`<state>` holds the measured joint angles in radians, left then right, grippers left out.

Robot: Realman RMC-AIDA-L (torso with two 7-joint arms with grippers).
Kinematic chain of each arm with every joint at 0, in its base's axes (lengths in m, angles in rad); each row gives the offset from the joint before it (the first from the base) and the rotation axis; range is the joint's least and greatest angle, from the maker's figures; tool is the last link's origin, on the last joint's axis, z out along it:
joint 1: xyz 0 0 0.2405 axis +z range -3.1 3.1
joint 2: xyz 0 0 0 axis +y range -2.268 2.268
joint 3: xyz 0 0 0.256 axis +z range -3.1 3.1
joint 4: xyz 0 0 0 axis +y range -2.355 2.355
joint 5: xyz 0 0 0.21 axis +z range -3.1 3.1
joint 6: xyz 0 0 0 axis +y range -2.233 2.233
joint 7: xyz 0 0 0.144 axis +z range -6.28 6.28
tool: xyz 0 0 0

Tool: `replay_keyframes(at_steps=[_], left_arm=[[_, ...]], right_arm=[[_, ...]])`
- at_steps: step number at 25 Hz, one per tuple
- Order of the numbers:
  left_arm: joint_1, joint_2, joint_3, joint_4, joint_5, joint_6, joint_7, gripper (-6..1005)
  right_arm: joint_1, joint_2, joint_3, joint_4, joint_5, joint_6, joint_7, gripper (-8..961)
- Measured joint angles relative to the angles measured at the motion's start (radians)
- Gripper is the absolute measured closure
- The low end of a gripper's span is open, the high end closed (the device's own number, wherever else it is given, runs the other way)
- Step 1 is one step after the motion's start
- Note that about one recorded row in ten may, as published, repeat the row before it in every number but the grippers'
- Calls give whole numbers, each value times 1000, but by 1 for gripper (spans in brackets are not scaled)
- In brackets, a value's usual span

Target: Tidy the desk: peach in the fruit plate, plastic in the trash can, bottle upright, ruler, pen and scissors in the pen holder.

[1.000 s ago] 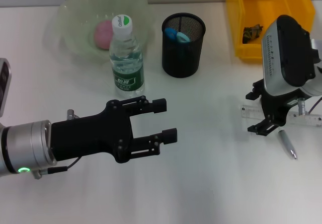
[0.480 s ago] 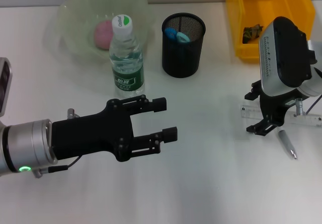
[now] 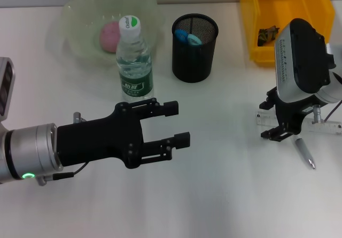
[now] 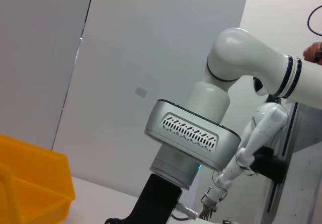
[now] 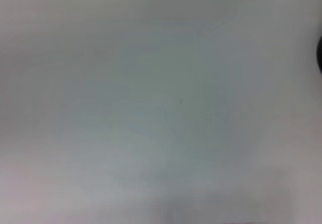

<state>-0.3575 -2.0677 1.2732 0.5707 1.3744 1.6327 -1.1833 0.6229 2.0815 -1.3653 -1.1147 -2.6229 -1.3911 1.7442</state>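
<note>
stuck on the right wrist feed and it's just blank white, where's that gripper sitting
Observer: The right gripper is low over the clear ruler near the table's right edge.
Operator: pen gone in yet
Observer: No, the pen lies on the table just nearer the robot than the ruler.
Operator: anything in the holder
Observer: The black mesh pen holder shows blue handles inside, likely the scissors.
Operator: left arm
Observer: The left gripper hovers open in front of the upright bottle.

White desk (image 3: 214,195); grey wall (image 4: 151,48).
</note>
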Motion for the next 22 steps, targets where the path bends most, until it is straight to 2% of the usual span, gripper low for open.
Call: replay_keyframes(at_steps=[3,8,22], left_arm=[[0,1,0,0,0,-7,-1,301],[0,2,0,0,0,-8,1,301],[0,3,0,0,0,-20,1,301]], right_arm=[[0,0,-4,0,0,0,0,238],[2,2,-14,5,-1,16,0,451],[2,2,-21,11,11,41,-1,563]])
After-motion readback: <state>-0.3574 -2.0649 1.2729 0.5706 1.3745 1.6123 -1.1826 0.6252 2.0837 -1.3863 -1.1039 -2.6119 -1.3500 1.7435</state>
